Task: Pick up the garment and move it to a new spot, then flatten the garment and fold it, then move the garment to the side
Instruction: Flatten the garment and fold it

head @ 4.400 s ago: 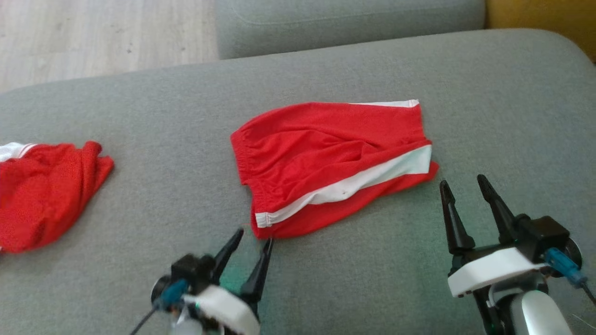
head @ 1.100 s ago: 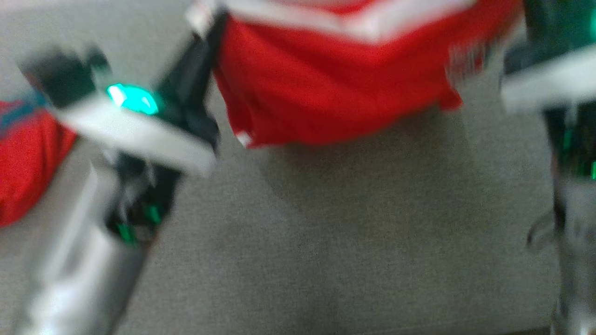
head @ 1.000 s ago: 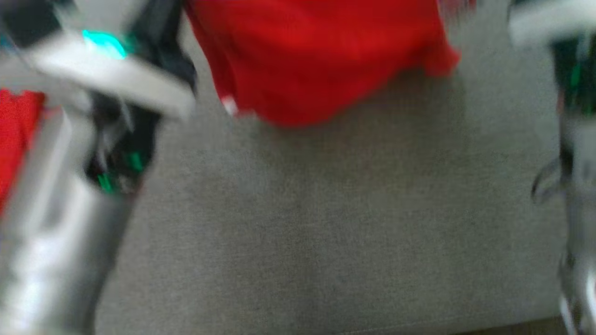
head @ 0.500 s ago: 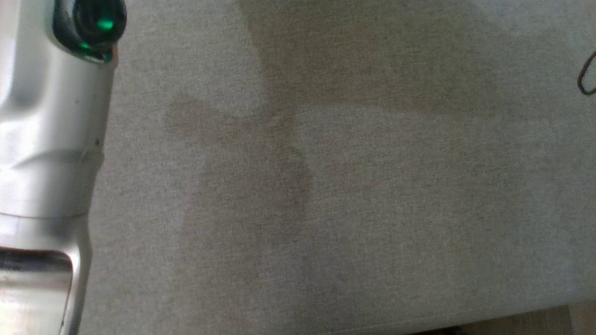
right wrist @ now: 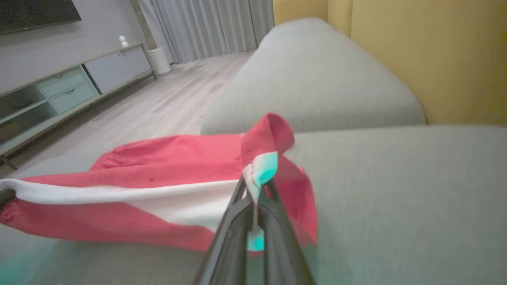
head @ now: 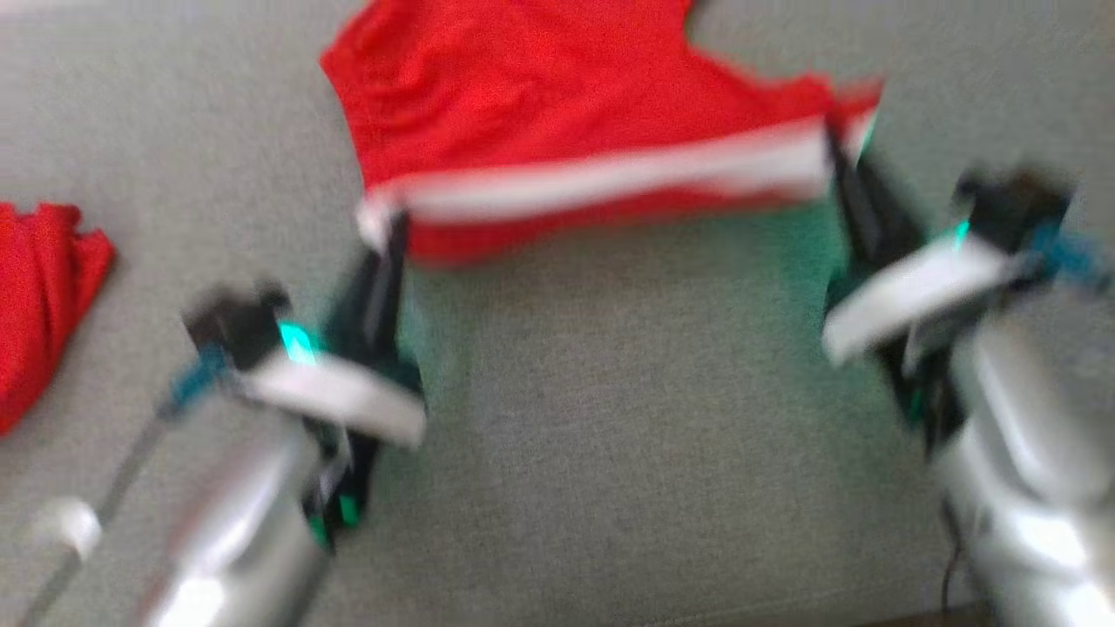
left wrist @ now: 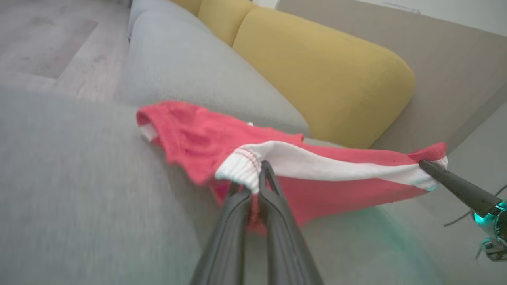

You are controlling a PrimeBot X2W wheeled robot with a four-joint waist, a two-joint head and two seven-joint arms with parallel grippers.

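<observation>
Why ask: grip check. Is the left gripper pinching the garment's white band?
Yes, left gripper pinches the garment at its white band.

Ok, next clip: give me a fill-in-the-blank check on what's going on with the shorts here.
The shorts are red with a ___ stripe.
The left end effector and right end effector are each ___ on one end of it.
The back cushion behind the grey seat is ___.
A second red garment lies on the robot's ___ side.
Missing: white; shut; yellow; left.

Grey sofa (head: 610, 435), yellow back cushion (left wrist: 324, 79), wooden floor (right wrist: 178, 99)
</observation>
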